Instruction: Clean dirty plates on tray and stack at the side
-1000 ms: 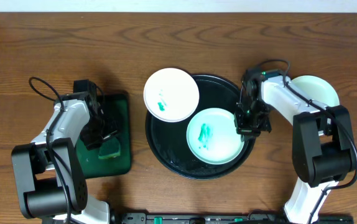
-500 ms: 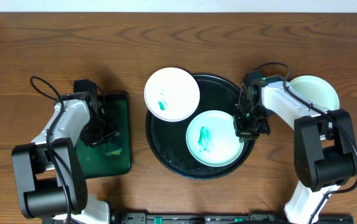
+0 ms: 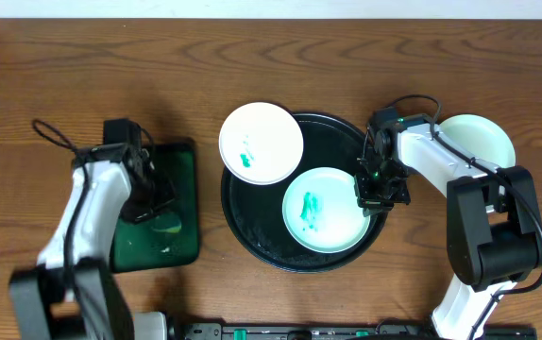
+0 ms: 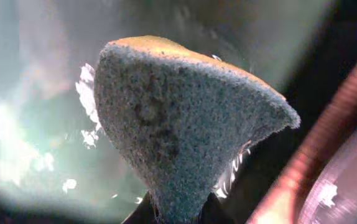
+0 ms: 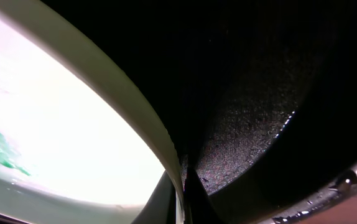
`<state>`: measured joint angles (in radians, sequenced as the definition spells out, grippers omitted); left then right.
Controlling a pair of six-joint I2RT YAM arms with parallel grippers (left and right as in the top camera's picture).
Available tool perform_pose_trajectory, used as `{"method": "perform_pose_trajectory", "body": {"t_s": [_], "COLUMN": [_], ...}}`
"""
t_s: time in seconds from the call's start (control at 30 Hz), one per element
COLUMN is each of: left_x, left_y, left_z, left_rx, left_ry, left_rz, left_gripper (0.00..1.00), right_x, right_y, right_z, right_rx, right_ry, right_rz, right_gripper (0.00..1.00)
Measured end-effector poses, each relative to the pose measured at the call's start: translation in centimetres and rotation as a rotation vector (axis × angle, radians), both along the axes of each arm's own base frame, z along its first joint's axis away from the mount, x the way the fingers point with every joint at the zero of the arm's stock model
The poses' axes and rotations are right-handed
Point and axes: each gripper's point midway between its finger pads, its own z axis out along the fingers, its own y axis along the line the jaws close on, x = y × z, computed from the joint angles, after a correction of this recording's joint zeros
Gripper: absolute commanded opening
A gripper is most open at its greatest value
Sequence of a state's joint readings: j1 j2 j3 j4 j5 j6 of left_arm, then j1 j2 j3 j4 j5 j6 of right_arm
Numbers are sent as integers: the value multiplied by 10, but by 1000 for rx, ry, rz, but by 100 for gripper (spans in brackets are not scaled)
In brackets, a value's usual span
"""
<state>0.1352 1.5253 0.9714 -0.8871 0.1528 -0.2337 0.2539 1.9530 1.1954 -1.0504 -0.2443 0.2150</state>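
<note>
The round black tray [image 3: 252, 231] lies mid-table. One white plate [image 3: 326, 210] with a teal smear rests inside it. My right gripper [image 3: 373, 193] is shut on that plate's right rim [image 5: 135, 112], the rim pinched between the jaws of the right gripper [image 5: 181, 199]. A second smeared plate [image 3: 261, 144] overlaps the tray's upper-left rim. A third plate [image 3: 483, 137] with no smear showing sits on the table at the right, partly behind the right arm. My left gripper [image 3: 151, 204] hovers over the small green tray and is shut on a sponge [image 4: 178, 118], squeezed at its lower end.
The dark green rectangular tray [image 3: 184, 162] lies left of the round tray, with wet patches on it. Both arms' bases stand at the table's front edge. Bare wood runs along the back of the table.
My left gripper has shut on the sponge and the left arm has risen a little. The right gripper has stayed shut on the held plate.
</note>
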Motion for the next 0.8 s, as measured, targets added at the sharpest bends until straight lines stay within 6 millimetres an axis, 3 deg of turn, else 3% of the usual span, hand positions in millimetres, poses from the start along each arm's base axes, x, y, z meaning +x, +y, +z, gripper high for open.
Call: {"method": "perform_pose_trajectory", "body": {"t_s": [0.13,0.23,0.53,0.67,0.8], "left_x": [2,3,14,9,-3], "left_y": [-19,-47,-156,-197,-236], "left_z": [31,40,57,55,37], "left_rx": [-38,-121,-411,-500,-552], "left_ry": [-100,-133,-247,-243,-177], "left_rz": [-50,-120,-405,-499,-573], "left_gripper": [7,7,7,7,7], "right_x": [0,1,1,1,1], "right_y": [0,0,1,1,1], "right_z": [0,0,0,0,-1], "right_rx": [1,3,4,4,5], "right_ry": [-3,-6,-10,-10,-10], "right_rz": [0,0,0,0,-1], "right_gripper": [1,1,1,1,1]}}
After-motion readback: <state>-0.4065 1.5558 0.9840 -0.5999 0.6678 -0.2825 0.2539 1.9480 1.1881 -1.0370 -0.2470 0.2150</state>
